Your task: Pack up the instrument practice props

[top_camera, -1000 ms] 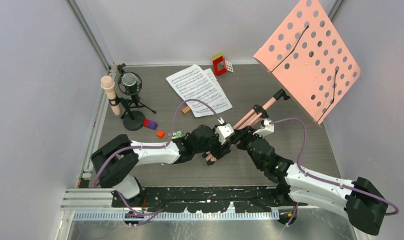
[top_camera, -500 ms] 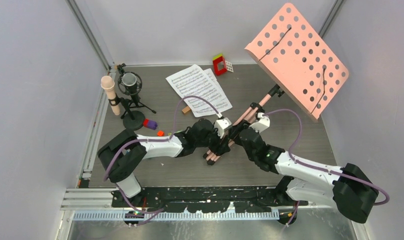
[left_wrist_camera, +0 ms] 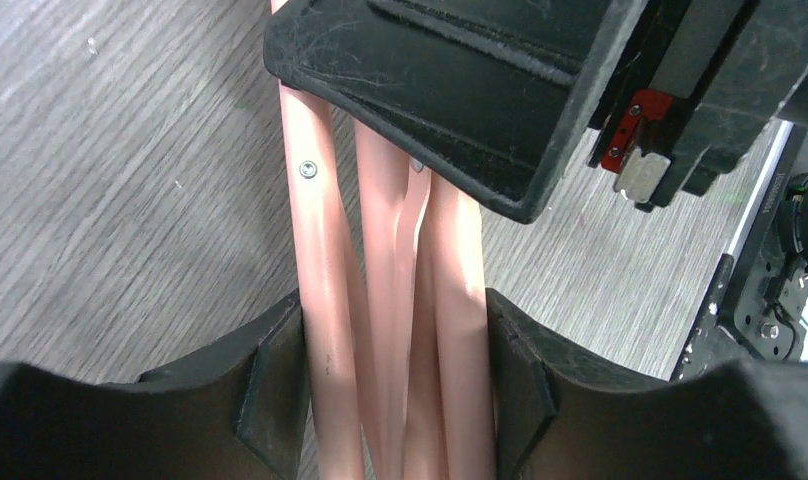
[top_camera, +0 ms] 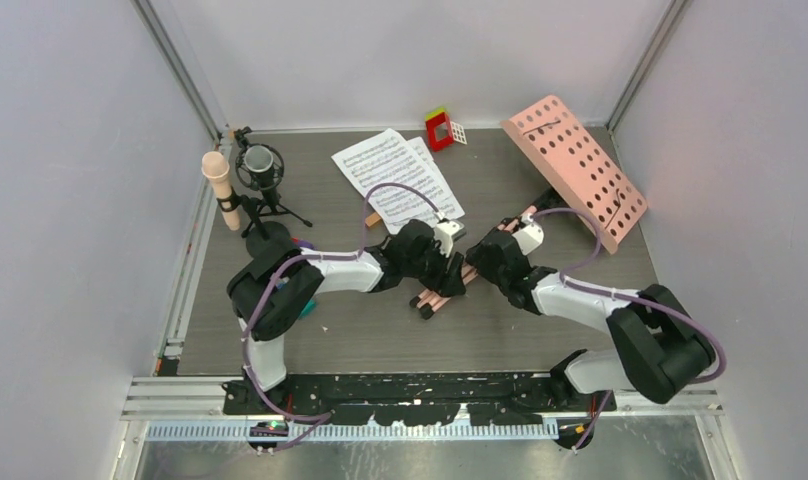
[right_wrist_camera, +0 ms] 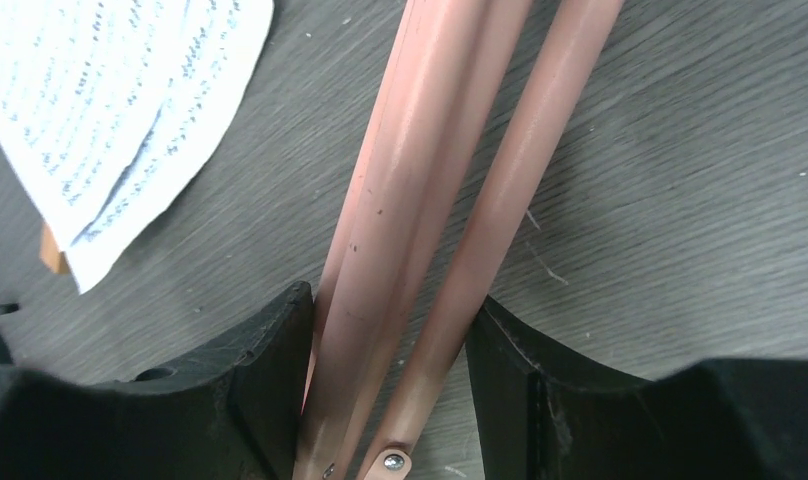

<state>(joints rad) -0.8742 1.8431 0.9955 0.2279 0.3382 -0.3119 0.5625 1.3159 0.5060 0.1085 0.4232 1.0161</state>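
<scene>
The pink music stand leans low over the right side of the table, its legs folded into one bundle. The left gripper and right gripper each clamp that bundle, close together. The sheet-music pages and microphone sit unpacked behind, so packing seems barely begun.

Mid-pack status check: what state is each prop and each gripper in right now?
music stand: legs folded together, tipped over toward the right rear, not upright.
sheet-music pages: loose, lying flat.
pink microphone: standing upright.
black microphone: standing upright.
left gripper: shut on the music stand's bundled legs.
right gripper: shut on the music stand's legs, further up.
</scene>
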